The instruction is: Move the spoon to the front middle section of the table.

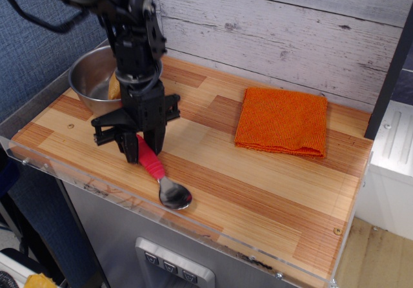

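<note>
The spoon (158,174) has a ribbed red handle and a shiny silver bowl. Its bowl rests near the front edge of the striped wood table (258,191), left of the middle. My black gripper (141,144) stands over the upper end of the red handle, fingers on either side of it, shut on the spoon. The handle slants up from the bowl into the fingers. The top of the handle is hidden between the fingers.
A steel bowl (90,75) with something orange in it stands at the back left, behind the arm. A folded orange cloth (282,121) lies at the back right. A clear acrylic rim (213,236) runs along the table's front edge. A whitewashed plank wall stands behind.
</note>
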`<state>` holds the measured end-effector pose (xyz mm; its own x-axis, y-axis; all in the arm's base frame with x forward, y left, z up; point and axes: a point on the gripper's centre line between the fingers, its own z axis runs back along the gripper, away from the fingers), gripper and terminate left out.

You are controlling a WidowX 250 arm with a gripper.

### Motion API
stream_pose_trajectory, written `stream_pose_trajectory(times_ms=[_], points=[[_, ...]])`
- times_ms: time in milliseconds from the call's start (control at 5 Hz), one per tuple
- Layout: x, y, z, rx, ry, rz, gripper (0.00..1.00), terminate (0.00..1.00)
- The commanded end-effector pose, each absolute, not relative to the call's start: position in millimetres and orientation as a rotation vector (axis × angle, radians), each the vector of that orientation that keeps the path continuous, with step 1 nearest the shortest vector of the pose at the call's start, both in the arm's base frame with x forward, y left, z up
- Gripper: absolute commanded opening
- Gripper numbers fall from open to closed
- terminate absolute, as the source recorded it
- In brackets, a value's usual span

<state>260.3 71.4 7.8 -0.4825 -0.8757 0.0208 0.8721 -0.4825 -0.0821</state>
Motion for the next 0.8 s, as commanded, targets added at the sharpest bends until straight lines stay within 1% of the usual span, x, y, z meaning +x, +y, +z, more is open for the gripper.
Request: stream_pose_trajectory(times_ms=[0,200,400,600], points=[[264,76,5,-0.046,0.098,-2.108,0.0,0.0],[264,79,12,-0.049,0.123,-2.071,1.0,0.0],[266,77,14,-0.051,0.12,-2.081,1.0,0.0],[271,76,30,-0.009,0.105,-2.095,1.0,0.0]])
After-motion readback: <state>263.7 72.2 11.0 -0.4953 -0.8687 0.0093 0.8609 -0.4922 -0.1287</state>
